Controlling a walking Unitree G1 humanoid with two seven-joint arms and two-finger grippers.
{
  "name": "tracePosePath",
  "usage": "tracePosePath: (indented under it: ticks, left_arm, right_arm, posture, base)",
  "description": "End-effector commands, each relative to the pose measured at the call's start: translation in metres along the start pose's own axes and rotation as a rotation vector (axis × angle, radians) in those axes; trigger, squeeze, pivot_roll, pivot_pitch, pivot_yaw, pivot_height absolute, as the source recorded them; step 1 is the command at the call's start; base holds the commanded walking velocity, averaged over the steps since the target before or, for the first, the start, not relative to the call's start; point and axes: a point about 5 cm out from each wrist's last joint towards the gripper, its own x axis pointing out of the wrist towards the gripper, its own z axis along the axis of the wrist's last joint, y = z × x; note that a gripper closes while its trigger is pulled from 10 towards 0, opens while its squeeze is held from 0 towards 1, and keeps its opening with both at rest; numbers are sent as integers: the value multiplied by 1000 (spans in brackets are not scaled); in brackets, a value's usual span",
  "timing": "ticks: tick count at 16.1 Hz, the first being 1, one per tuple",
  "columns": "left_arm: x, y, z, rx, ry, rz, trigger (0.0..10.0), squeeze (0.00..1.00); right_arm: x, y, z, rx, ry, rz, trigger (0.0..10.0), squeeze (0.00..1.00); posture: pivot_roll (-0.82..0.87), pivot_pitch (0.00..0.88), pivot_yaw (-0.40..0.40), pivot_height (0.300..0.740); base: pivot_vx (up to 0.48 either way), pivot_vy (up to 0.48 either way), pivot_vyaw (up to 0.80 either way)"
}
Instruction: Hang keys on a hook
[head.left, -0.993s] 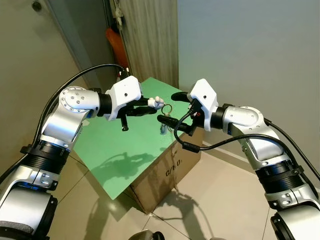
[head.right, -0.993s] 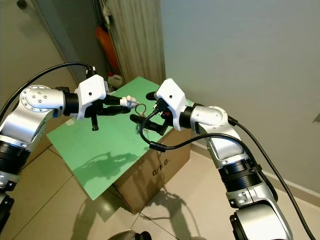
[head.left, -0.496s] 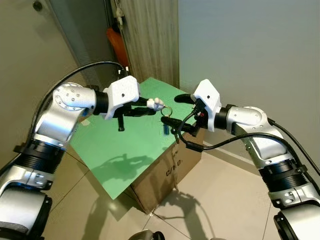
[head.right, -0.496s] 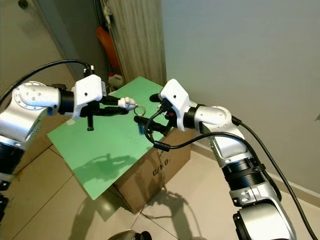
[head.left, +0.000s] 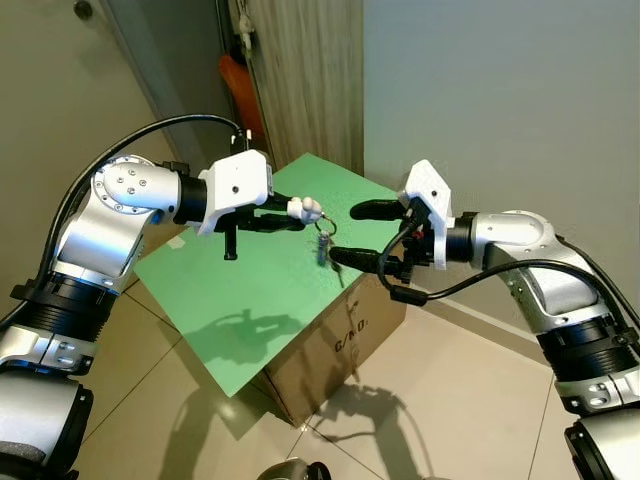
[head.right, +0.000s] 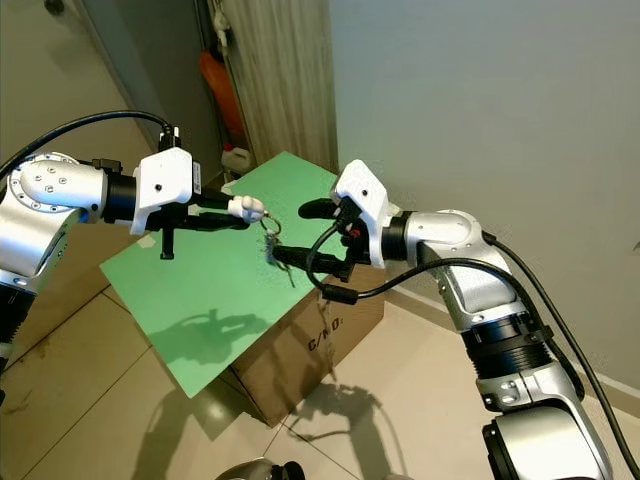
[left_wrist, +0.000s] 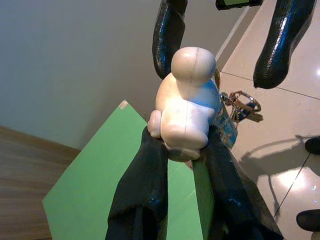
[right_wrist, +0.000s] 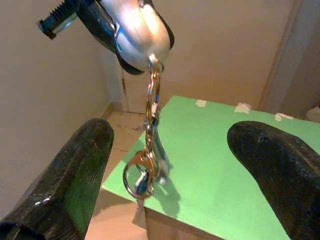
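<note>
The left tool (head.left: 296, 215) pinches a small white figure-shaped charm (head.left: 306, 209) between its two black fingers (left_wrist: 145, 195), holding it out level above the green surface (head.left: 240, 290). One bunch of keys (head.left: 322, 243) hangs from that charm on a short chain and ring, dangling free in the air above the surface, not touching it.

The right tool (head.left: 360, 235) sits just beside the keys on the robot's right, its two fingers (right_wrist: 75, 175) spread wide with the keys hanging just in front of their tips and touching neither finger.

The green surface is a single board lying on one cardboard box (head.left: 345, 345), which stands on a tiled floor (head.left: 440, 400).

How many keys are in the bunch cannot be made out; they overlap, and a blue tag among them is blurred. The lettering on the box reads C/NO.
</note>
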Motion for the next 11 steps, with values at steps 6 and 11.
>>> tracePosePath:
  ticks: [6, 11]
  left_arm:
    - [-3, 6, 6, 22, -6, 1, 0, 0]
    - [-1, 6, 7, 22, -12, 2, 0, 0]
  right_arm:
    - [6, 4, 23, -46, -52, -8, 10000, 0]
    - [12, 7, 23, -35, -61, -17, 6078, 0]
  posture:
    - [-224, 0, 156, 740]
    - [-223, 0, 155, 740]
  base:
    - [0, 0, 0]
    - [0, 0, 0]
